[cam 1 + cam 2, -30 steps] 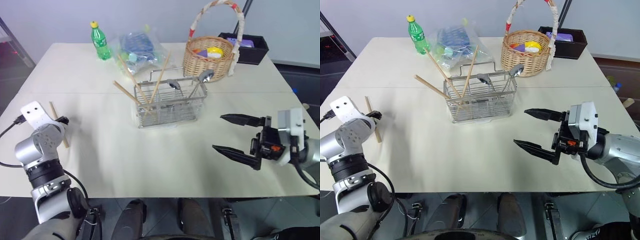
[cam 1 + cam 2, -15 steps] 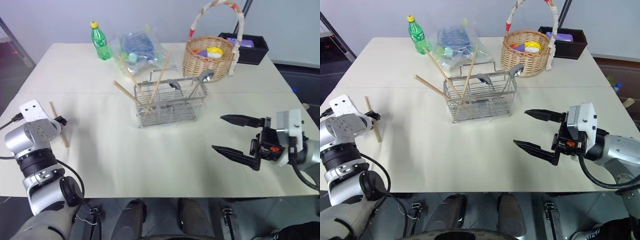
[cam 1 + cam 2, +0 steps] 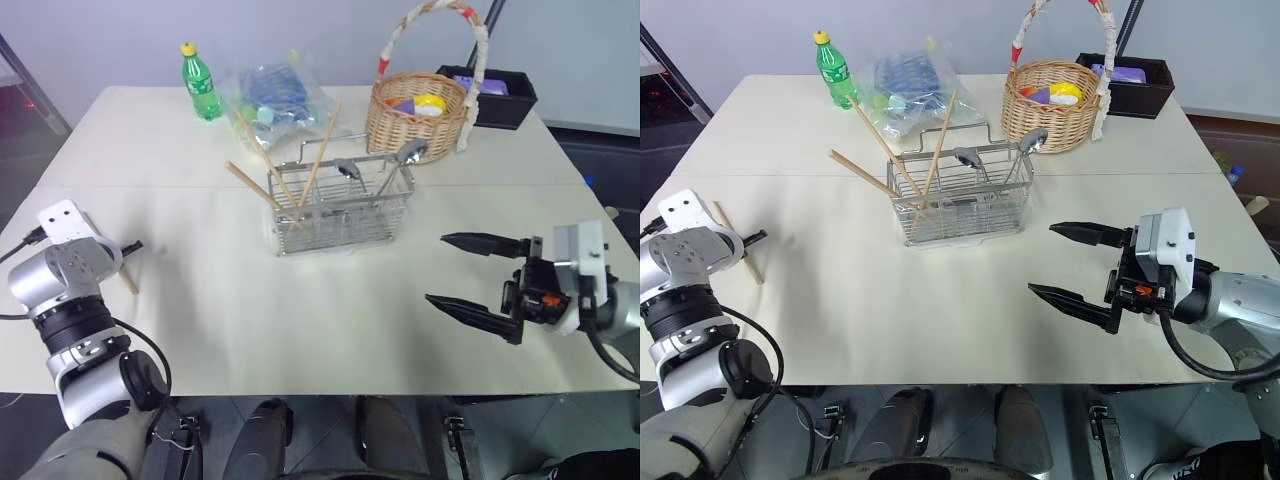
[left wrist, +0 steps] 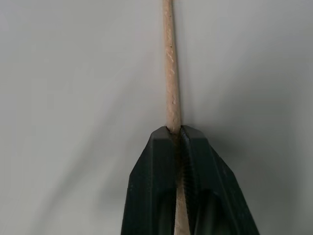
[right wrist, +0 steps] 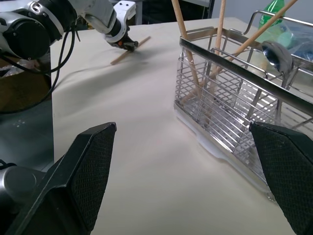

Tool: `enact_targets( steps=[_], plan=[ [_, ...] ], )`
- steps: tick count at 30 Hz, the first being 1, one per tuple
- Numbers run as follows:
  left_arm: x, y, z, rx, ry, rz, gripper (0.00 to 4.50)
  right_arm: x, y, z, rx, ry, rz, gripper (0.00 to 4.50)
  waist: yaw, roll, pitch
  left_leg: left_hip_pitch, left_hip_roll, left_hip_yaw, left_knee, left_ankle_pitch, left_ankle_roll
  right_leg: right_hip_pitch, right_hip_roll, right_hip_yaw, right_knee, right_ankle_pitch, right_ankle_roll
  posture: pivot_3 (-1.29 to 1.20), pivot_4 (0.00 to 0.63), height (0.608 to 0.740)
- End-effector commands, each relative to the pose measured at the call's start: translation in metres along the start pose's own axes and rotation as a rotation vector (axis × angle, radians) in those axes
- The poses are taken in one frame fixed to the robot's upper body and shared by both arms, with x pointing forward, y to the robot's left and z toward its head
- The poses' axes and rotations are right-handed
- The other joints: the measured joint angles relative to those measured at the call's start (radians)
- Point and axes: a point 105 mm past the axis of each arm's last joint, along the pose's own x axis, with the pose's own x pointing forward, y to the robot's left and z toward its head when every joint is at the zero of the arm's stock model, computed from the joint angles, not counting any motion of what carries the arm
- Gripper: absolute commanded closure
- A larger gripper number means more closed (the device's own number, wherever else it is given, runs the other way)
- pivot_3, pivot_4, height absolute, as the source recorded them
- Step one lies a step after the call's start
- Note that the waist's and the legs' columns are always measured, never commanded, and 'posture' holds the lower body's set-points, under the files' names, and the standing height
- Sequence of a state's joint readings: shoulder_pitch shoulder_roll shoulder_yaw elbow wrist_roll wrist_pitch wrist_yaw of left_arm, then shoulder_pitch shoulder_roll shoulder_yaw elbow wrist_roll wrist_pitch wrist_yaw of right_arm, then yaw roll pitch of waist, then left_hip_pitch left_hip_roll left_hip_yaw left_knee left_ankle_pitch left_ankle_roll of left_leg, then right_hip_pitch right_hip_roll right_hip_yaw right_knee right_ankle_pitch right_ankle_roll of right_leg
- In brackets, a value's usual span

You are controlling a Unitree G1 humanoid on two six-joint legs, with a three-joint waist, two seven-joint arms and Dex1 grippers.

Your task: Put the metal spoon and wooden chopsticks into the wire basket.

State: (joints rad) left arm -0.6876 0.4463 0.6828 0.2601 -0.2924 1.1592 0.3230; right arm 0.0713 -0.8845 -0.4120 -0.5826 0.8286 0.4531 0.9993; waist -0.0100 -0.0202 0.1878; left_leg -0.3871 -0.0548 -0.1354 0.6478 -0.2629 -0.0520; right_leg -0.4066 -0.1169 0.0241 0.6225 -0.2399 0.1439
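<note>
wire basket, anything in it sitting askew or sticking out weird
Three wooden chopsticks lean at different angles in the wire basket, one poking out sideways over its left rim. Two metal spoons rest bowl-up. Nothing is spilled or damaged.

1. A light-brown wooden chopstick (image 4: 169,63) is clamped low over the table's left side.
2. Three more chopsticks (image 3: 262,150) lean in the wire basket (image 3: 345,215) at centre.
3. Two metal spoons (image 3: 349,168) stand there, bowls up.

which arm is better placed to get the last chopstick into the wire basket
Left. Its gripper is shut on the chopstick lying on the table; the right gripper hangs open, apart from it.
</note>
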Motion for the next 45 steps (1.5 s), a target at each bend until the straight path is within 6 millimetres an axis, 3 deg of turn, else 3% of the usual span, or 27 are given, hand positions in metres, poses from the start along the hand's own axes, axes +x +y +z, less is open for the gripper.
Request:
enact_targets(
  steps=[1, 5, 8, 11, 13, 16, 19, 24, 30, 36, 45],
  plan=[
    [-0.002, 0.003, 0.005, -0.011, -0.024, 0.001, 4.46, -0.003, 0.0, 0.007, -0.037, -0.007, -0.005, 0.0, 0.0, 0.0, 0.0, 0.0, 0.0, 0.0, 0.0, 0.0, 0.0, 0.0, 0.0, 0.0, 0.0, 0.0, 0.0, 0.0, 0.15, 0.74],
    [-0.005, 0.002, 0.033, 0.037, -0.201, 0.008, 4.46, -0.002, -0.003, 0.003, -0.039, -0.008, -0.028, 0.0, 0.0, 0.0, 0.0, 0.0, 0.0, 0.0, 0.0, 0.0, 0.0, 0.0, 0.0, 0.0, 0.0, 0.0, 0.0, 0.0, 0.15, 0.74],
    [-0.017, -0.017, 0.064, 0.014, -0.336, -0.115, 4.46, 0.001, -0.001, 0.001, -0.032, -0.019, -0.034, 0.0, 0.002, 0.0, 0.0, 0.0, 0.0, 0.0, 0.0, 0.0, 0.0, 0.0, 0.0, 0.0, 0.0, 0.0, 0.0, 0.0, 0.15, 0.74],
    [-0.046, -0.039, 0.119, -0.139, -0.57, -0.338, 4.46, 0.002, 0.001, -0.002, -0.015, -0.026, -0.055, 0.0, 0.006, -0.001, 0.0, -0.001, 0.0, 0.0, 0.0, 0.0, 0.0, 0.0, 0.0, 0.0, 0.0, 0.0, 0.0, 0.0, 0.15, 0.74],
    [-0.065, -0.05, 0.144, -0.134, -0.698, -0.461, 4.46, 0.003, 0.003, -0.003, -0.009, -0.029, -0.056, 0.0, 0.007, -0.002, 0.0, -0.002, 0.0, 0.0, 0.001, 0.0, -0.001, -0.001, 0.0, 0.0, -0.001, 0.0, 0.0, 0.0, 0.15, 0.74],
    [-0.094, -0.074, 0.167, -0.113, -0.833, -0.681, 4.46, 0.005, 0.004, -0.002, -0.004, -0.047, -0.072, 0.0, -0.001, -0.002, 0.0, -0.002, 0.0, 0.001, 0.0, 0.0, -0.001, -0.001, 0.0, 0.0, -0.002, 0.0, 0.0, 0.0, 0.15, 0.74],
    [-0.138, -0.104, 0.181, -0.11, -0.966, -0.985, 4.46, 0.007, 0.003, -0.002, -0.005, -0.05, -0.082, 0.0, 0.0, -0.001, 0.0, -0.002, 0.0, 0.001, 0.0, 0.0, -0.001, -0.001, -0.001, 0.0, -0.002, 0.0, 0.0, 0.0, 0.15, 0.74],
    [-0.192, -0.144, 0.172, -0.036, -0.984, -1.425, 4.46, 0.011, 0.001, -0.003, -0.004, -0.057, -0.1, 0.0, -0.001, -0.002, 0.0, -0.002, 0.0, 0.001, 0.001, 0.0, 0.0, -0.001, 0.0, 0.0, -0.002, 0.0, 0.0, 0.0, 0.15, 0.74],
    [-0.222, -0.179, 0.149, -0.057, -0.861, -1.77, 4.46, 0.013, 0.002, -0.003, -0.002, -0.064, -0.109, 0.0, -0.004, -0.002, 0.0, -0.002, 0.0, 0.001, 0.001, 0.0, 0.0, -0.001, 0.0, 0.0, 0.0, 0.0, 0.0, 0.0, 0.15, 0.74],
    [-0.224, -0.214, 0.117, -0.091, -0.729, -1.902, 4.46, 0.014, 0.003, -0.002, 0.002, -0.07, -0.112, 0.0, -0.004, -0.002, 0.0, -0.002, 0.0, 0.001, 0.001, 0.0, 0.0, -0.001, 0.0, 0.0, 0.0, 0.0, 0.0, 0.0, 0.15, 0.74],
    [-0.221, -0.238, 0.081, -0.103, -0.609, -1.972, 4.46, 0.013, -0.005, 0.009, 0.011, -0.11, -0.154, 0.0, -0.003, -0.002, 0.0, -0.002, 0.0, 0.001, 0.001, 0.0, 0.0, -0.001, 0.0, 0.0, 0.0, 0.0, 0.0, 0.0, 0.15, 0.74]
  ],
)
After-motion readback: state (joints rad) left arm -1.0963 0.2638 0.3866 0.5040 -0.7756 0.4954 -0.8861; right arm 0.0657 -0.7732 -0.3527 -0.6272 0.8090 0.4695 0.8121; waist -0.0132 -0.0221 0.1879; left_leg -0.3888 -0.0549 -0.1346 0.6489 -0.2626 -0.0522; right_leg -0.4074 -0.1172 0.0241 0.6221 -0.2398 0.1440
